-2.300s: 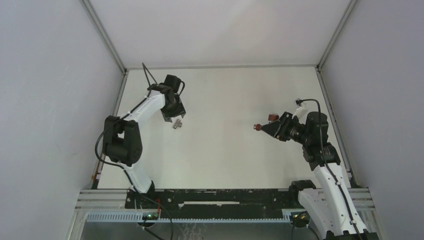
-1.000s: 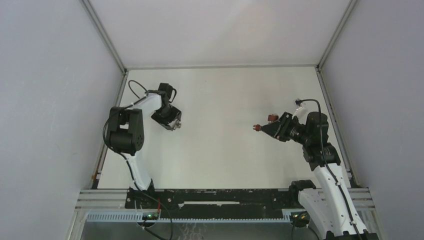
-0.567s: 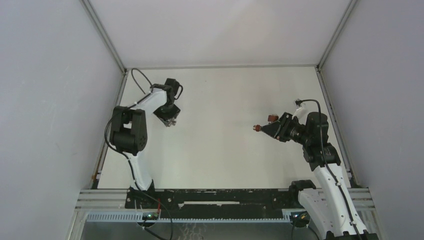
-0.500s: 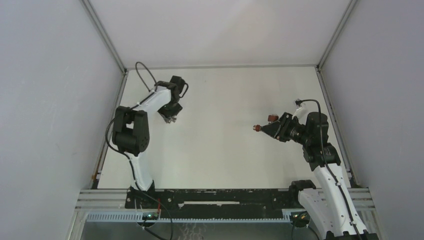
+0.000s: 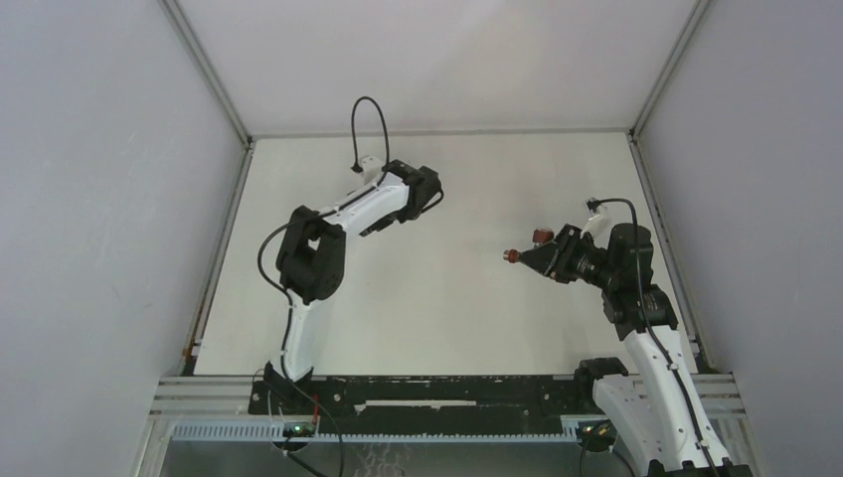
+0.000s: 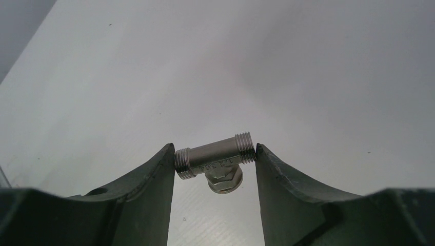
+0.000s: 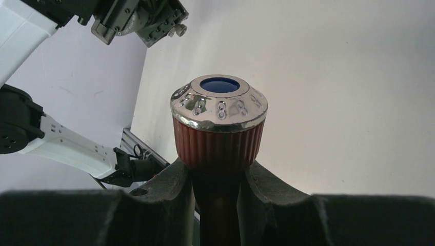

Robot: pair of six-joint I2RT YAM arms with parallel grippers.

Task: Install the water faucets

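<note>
A silvery metal tee fitting [image 6: 215, 160] with threaded ends is clamped end to end between the fingers of my left gripper [image 6: 214, 149], above the white table. From above, the left gripper [image 5: 422, 191] hangs over the table's far middle. My right gripper [image 7: 217, 165] is shut on the stem of a reddish-brown water faucet; its ribbed knob [image 7: 219, 120], with a chrome cap and blue dot, sticks out beyond the fingertips. In the top view the faucet [image 5: 525, 249] points left from the right gripper [image 5: 539, 256], towards the left arm.
White walls with metal frame rails [image 5: 214, 84] enclose the table [image 5: 467, 328] on the left, right and far sides. A black and aluminium rail [image 5: 427, 393] carries the arm bases at the near edge. A cable loop [image 5: 370, 109] rises above the left wrist.
My left gripper closed on the fitting at the table's left, lifted it, and turned, its wrist swinging right. The right arm and faucet stayed still.
</note>
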